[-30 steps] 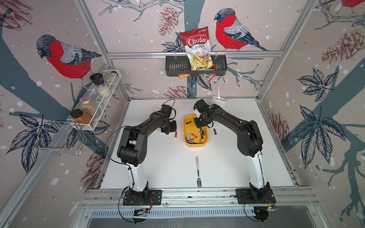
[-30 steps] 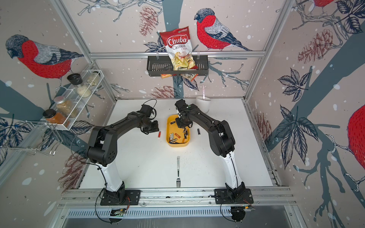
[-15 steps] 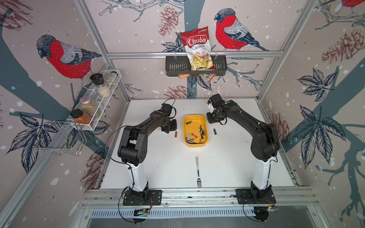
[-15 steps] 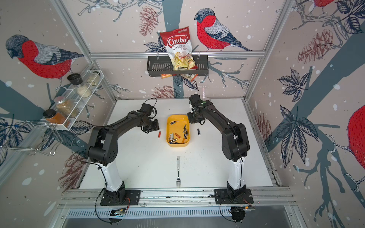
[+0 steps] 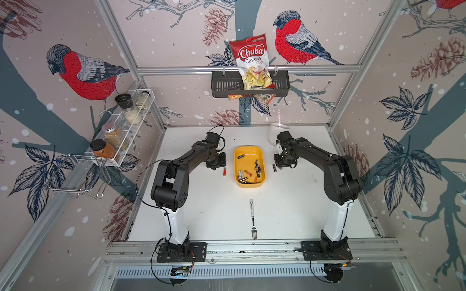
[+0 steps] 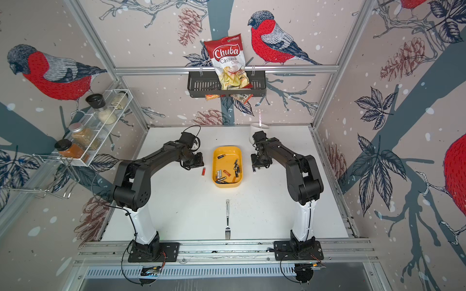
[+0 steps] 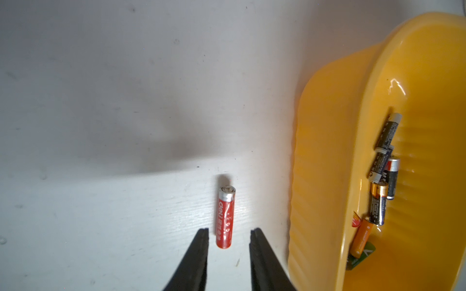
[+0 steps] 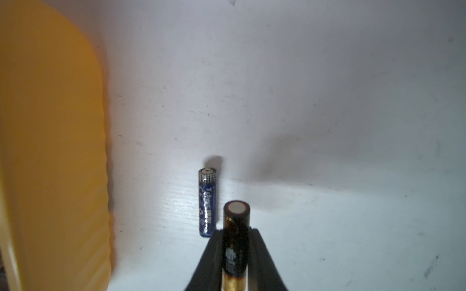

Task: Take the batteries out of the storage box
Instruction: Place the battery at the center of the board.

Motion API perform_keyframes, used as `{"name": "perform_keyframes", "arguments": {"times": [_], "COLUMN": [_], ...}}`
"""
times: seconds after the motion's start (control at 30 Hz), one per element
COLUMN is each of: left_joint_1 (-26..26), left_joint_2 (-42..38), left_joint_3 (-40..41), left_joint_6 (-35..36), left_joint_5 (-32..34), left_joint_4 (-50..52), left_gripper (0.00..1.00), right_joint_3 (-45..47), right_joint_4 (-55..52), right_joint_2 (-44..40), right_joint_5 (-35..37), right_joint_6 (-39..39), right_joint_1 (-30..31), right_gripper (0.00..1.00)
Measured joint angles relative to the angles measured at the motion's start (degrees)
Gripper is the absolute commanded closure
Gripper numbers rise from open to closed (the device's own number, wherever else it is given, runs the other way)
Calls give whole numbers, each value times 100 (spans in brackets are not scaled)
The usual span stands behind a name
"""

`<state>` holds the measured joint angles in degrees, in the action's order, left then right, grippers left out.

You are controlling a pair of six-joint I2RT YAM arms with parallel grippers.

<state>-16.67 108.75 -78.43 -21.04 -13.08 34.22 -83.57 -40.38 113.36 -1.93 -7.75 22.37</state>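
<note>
The yellow storage box [image 5: 248, 149] [image 6: 226, 149] lies mid-table with several batteries [image 5: 256, 169] in it. A red battery [image 7: 225, 218] [image 5: 224, 171] rests on the table left of the box. My left gripper [image 7: 229, 233] is open, its tips on either side of that cell's near end without touching it. To the right of the box, my right gripper [image 8: 235, 233] [image 5: 282, 163] is shut on a black-and-copper battery [image 8: 236, 221] low over the table. A blue battery [image 8: 207, 201] [image 5: 274, 168] lies right beside it. The box wall [image 8: 50, 151] [image 7: 327, 151] shows in both wrist views.
A silver fork [image 5: 252, 219] lies near the table's front. A white cup [image 5: 273, 133] stands at the back behind my right arm. On the back wall hangs a black basket [image 5: 222, 87] with a chips bag; a spice rack [image 5: 121, 128] is on the left wall.
My right arm has swung from above the box out to its right side, carrying the black-and-copper battery beside the blue one. The left arm has stayed put.
</note>
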Motion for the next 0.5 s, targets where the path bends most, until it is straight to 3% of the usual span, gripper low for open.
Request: {"name": "perform_keyframes", "arguments": {"times": [0.5], "left_joint_1": [0], "left_joint_2": [0], "left_joint_3": [55], "left_joint_6": [-2], "left_joint_5": [0], "left_joint_4": [92], "left_gripper": [67], "right_joint_3": [98], "right_joint_4": [249], "right_joint_2": [236], "right_joint_5": [0], "right_joint_6": [33], "right_joint_1": [-101], "right_gripper": [79]}}
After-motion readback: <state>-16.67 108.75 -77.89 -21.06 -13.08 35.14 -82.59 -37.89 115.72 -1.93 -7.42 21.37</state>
